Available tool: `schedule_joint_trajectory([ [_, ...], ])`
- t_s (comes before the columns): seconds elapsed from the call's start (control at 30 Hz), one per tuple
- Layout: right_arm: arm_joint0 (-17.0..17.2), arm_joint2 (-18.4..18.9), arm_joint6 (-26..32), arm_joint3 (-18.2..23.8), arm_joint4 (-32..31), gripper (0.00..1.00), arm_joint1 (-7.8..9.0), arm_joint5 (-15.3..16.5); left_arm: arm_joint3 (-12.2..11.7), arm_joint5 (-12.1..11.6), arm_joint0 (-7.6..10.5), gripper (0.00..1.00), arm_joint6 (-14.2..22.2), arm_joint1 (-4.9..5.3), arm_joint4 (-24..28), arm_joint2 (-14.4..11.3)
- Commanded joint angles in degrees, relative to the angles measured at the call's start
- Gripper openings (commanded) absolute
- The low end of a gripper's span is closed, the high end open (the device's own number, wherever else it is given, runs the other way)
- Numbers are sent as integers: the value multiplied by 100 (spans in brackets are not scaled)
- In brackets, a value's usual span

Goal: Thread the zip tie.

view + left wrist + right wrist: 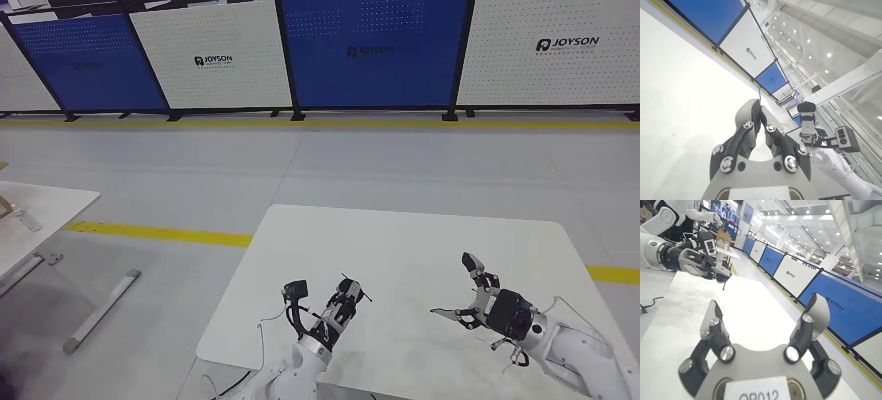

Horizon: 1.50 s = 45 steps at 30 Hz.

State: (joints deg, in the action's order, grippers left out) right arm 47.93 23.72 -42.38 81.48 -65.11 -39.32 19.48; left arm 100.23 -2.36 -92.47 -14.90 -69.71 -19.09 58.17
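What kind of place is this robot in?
Probably a big factory hall: blue and white barrier panels fence the area, a yellow line marks the floor, and rows of ceiling lights hang high overhead.

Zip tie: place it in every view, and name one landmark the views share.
Top view: zip tie pokes out of the left gripper, over the table.
Left wrist view: rising from between the shut fingers.
Right wrist view: hanging from the left gripper's fingers.
Shared landmark: blue-and-white panel fence.
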Motion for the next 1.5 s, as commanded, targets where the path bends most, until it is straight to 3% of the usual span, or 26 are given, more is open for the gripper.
schedule_joint_trajectory([
  [0.0,0,0,0,0,0,100,0,0,0,3,-7,0,37,-6,107,-10],
  [0.17,0,0,0,0,0,100,0,0,108,179,40,0,276,-66,1042,10],
  [0.23,0,0,0,0,0,100,0,0,141,368,55,0,353,-111,1709,10],
  [0.33,0,0,0,0,0,100,0,0,44,749,237,0,454,-193,2573,-38],
  [0.4,0,0,0,0,0,100,0,0,-38,851,335,0,539,-221,2822,-67],
  [0.77,0,0,0,0,0,100,0,0,-38,851,335,0,539,-221,2822,-67],
  [0.87,21,107,308,66,-9,100,15,0,-38,851,335,0,539,-221,2822,-67],
  [0.97,4,174,708,210,126,100,125,0,-38,851,335,0,539,-221,2822,-67],
  [1.07,-69,176,1274,565,537,100,347,0,-38,851,335,0,539,-221,2822,-67],
  [1.23,-438,-252,2524,1291,1697,100,763,0,-38,851,335,0,539,-221,2822,-67],
  [1.47,-475,-277,2545,1307,1761,100,781,0,-38,851,335,0,539,-221,2822,-67],
])
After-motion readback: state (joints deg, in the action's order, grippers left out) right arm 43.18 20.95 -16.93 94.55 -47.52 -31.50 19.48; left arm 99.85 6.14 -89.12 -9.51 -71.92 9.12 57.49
